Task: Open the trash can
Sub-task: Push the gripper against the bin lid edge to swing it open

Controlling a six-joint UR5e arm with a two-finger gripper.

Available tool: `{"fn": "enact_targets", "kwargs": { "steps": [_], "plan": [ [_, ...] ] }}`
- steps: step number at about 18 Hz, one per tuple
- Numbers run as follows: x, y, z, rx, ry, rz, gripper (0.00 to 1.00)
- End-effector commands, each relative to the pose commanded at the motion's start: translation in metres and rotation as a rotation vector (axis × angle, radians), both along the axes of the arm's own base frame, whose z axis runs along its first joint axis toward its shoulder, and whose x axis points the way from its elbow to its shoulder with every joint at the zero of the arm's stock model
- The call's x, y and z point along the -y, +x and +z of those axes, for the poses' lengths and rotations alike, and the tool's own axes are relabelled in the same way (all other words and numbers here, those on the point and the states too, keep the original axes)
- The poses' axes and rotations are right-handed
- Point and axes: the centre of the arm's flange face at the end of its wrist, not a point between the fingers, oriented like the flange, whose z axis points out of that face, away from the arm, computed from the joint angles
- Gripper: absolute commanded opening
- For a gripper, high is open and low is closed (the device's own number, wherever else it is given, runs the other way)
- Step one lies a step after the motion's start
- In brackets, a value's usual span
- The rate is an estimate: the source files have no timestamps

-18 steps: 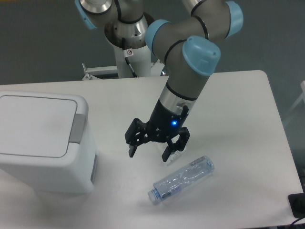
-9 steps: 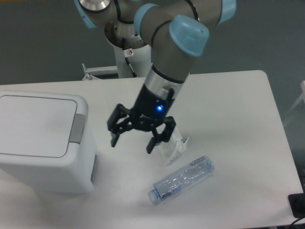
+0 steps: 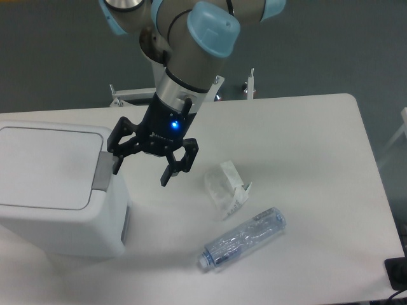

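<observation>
The arm comes down from the top of the view, its grey links and light-blue joint caps folded above the white worktop [image 3: 305, 133]. The wrist tilts down and toward the camera's left, carrying the black gripper [image 3: 141, 170] high over the worktop, with a small blue light glowing on its body. The jaws are spread wide and hold nothing. One fingertip hangs right at the near edge of the trash can's lid, by the grey push tab [image 3: 103, 170]; whether it touches the tab cannot be told from this view. The other fingertip hangs over bare worktop, apart from everything.

The trash can [image 3: 54, 197] stands at the left side of the worktop, a big white boxy bin with rounded corners. Its flat lid lies closed and level, with the grey tab on the side facing the gripper.

To the right of the gripper, apart from it, lies a crumpled clear plastic wrapper [image 3: 226, 189]. Just below that, a clear plastic bottle [image 3: 241, 239] lies on its side, its neck end pointing toward the lower left. The wrapper and bottle lie close together, and both are well apart from the trash can.
</observation>
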Motion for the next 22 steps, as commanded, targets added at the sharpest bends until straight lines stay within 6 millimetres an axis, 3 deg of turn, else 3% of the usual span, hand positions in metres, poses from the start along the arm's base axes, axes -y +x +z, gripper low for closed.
{"fn": "enact_targets", "kwargs": {
  "steps": [3, 7, 22],
  "plan": [
    [-0.006, 0.011, -0.002, 0.0, -0.006, -0.02, 1.0],
    [-0.012, 0.01, -0.013, 0.002, -0.012, -0.024, 1.0],
    [-0.015, 0.006, -0.019, 0.003, -0.02, -0.024, 1.0]
  ]
}}
